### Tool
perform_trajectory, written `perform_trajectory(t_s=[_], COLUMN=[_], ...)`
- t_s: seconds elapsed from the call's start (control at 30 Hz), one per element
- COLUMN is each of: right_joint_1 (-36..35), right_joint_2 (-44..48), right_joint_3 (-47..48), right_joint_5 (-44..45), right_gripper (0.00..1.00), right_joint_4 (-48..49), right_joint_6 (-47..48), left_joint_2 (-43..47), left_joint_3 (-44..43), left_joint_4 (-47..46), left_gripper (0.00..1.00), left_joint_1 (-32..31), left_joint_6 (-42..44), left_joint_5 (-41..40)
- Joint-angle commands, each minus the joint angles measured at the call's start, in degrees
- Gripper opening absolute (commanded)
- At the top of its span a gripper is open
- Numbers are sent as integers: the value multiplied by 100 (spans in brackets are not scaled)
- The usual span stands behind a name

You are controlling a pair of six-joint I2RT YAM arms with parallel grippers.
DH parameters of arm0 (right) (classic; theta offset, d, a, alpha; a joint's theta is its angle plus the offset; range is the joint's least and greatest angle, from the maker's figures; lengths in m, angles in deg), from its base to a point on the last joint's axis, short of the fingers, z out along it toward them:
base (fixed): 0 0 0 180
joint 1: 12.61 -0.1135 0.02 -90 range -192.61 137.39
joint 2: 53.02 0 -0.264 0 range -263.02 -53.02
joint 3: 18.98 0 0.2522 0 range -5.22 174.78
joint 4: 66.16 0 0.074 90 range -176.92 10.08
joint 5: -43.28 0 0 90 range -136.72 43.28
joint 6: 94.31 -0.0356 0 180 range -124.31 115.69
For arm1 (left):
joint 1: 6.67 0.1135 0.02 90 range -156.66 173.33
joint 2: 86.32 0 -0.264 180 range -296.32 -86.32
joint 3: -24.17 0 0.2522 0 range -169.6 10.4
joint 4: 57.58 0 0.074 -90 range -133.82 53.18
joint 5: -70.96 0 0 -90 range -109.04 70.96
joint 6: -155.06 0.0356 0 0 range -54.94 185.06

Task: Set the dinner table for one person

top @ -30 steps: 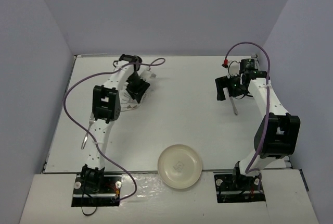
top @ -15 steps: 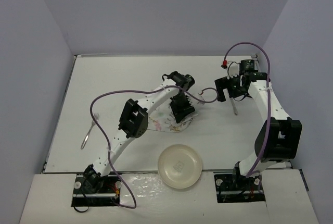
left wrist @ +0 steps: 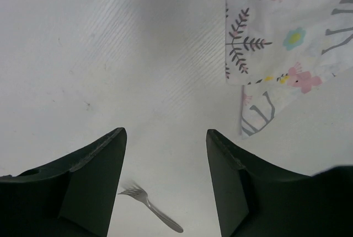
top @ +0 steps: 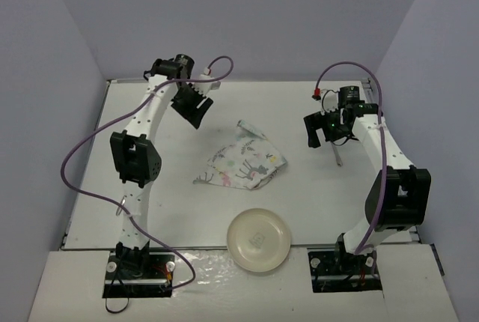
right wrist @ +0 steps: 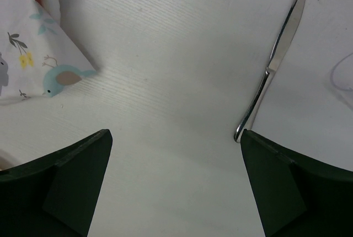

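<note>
Dinner table (top: 314, 195): rigid, matte, fixed; fills the top view. It is not gripped; items are laid on it.
Placemat (top: 243, 163): soft, light, crumpled at centre; a free corner is best pinched.
Left gripper (left wrist: 165, 138): raised at 11 o'clock, jaws parted, nothing held.
Right gripper (right wrist: 176, 138): at 2 o'clock, jaws spread wide, nothing held.
Knife (right wrist: 273, 63): 3 o'clock; thin, judged slippery.
Plate (top: 259, 238): 6 o'clock, at the near edge.
Fork (left wrist: 150, 210): 8 o'clock.
Room: bare surface at 12 and 4 o'clock.

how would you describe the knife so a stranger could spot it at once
Start at the white table and go to its right half, past the patterned cloth in the middle. The knife lies flat there. It's the only slim silver piece on that side, smooth-bladed where the fork has tines.
</note>
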Motion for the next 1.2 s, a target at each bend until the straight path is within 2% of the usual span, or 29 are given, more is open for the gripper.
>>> perform_trajectory(t_s=[0.0, 0.17, 0.23, 0.47, 0.63, 0.83, 1.17], right_joint_1=[-404, -932, -1046, -1164, -1157, -1136, -999], right_joint_2=[-245, -670, -759, -852, -809, -779, -677], right_joint_3=[684, 1168, 1245, 1212, 1164, 1145, 1158], right_joint_5=[242, 459, 460, 523, 621, 784, 1073], right_gripper=[100, 100, 100, 100, 100, 100, 100], right_joint_4=[-76, -272, -307, -331, -315, -324, -367], right_joint_6=[120, 235, 208, 195, 197, 207, 226], left_joint_2=[186, 630, 1048, 2732, 3327, 3275, 2623], left_joint_3=[416, 1035, 1686, 4182, 5503, 5913, 5808], left_joint_4=[1094, 1642, 1613, -93, -1022, -2010, -3247], left_gripper=[57, 57, 57, 57, 56, 57, 56], left_joint_1=[107, 64, 19, -280, -336, -438, -889], left_joint_6=[384, 1060, 1262, 1395, 1262, 883, 360], left_joint_5=[865, 927, 800, -86, -320, -393, -738])
